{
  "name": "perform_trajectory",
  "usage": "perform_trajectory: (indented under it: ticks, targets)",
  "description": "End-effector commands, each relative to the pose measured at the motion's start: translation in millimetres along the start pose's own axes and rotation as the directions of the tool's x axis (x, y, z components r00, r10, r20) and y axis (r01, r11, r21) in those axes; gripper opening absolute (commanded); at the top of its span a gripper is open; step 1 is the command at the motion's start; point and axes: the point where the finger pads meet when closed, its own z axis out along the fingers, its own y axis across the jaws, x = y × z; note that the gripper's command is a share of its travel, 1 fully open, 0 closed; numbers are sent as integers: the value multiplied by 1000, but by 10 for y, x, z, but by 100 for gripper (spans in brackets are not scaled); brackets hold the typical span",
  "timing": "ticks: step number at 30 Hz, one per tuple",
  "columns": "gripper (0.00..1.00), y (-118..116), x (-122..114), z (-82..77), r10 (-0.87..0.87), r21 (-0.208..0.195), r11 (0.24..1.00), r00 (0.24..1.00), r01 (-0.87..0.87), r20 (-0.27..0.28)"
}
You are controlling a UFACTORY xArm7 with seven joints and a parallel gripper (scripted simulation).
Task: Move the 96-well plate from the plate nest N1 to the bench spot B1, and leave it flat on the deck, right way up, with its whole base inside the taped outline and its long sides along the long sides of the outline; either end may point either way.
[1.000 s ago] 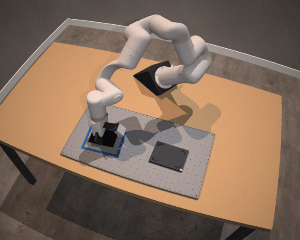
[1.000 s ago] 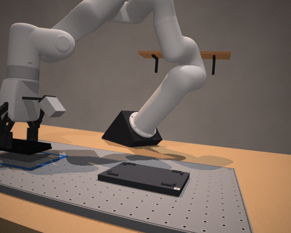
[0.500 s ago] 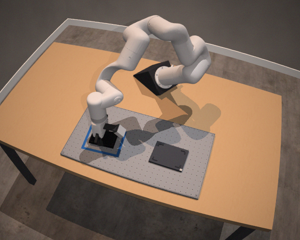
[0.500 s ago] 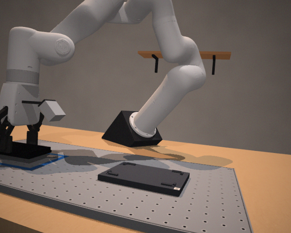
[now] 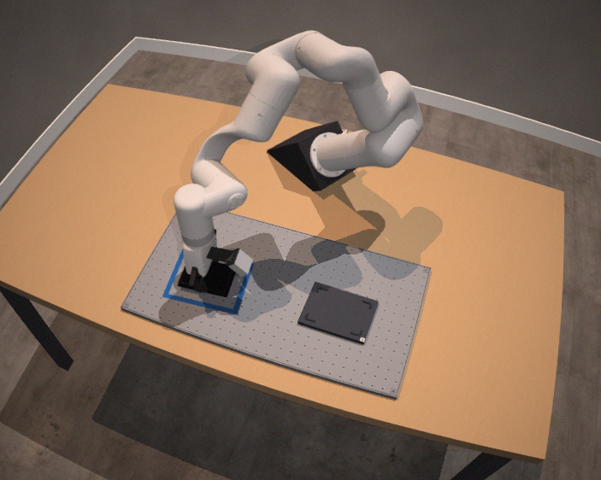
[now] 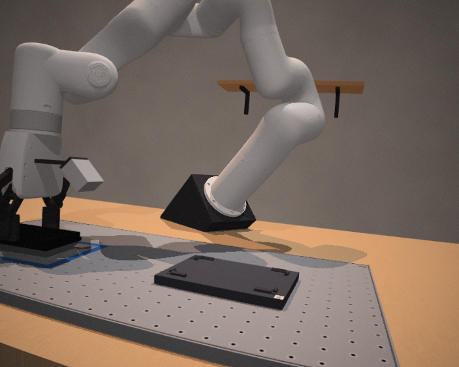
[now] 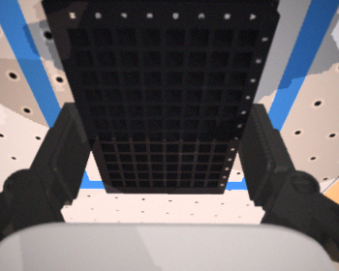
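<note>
The black 96-well plate (image 5: 211,281) is level, wells up, low over the blue taped outline B1 at the left of the perforated deck. In the exterior view the plate (image 6: 32,236) hangs just above its shadow inside the outline (image 6: 44,256). My gripper (image 6: 28,221) is shut on the plate, one finger on each long side. In the wrist view the plate (image 7: 166,97) runs between the fingers, with blue tape (image 7: 299,63) along both long sides. The plate nest N1 (image 5: 338,311) stands empty at the deck's right.
The grey perforated deck (image 5: 274,304) lies on the orange table. The arm's black wedge base (image 5: 305,155) stands behind the deck. A small wall shelf (image 6: 292,86) hangs in the background. The nest (image 6: 226,279) has corner guides on top.
</note>
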Motion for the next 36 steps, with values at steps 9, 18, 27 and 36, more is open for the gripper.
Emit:
perform_trajectory:
  ticks: [9, 18, 27, 36]
  targets:
    - [0, 8, -13, 3, 0, -2, 1000, 1000, 0, 3]
    - [0, 8, -13, 15, 0, -2, 1000, 1000, 0, 3]
    - [0, 8, -13, 30, 0, -2, 1000, 1000, 0, 3]
    - [0, 8, -13, 42, 0, -2, 1000, 1000, 0, 3]
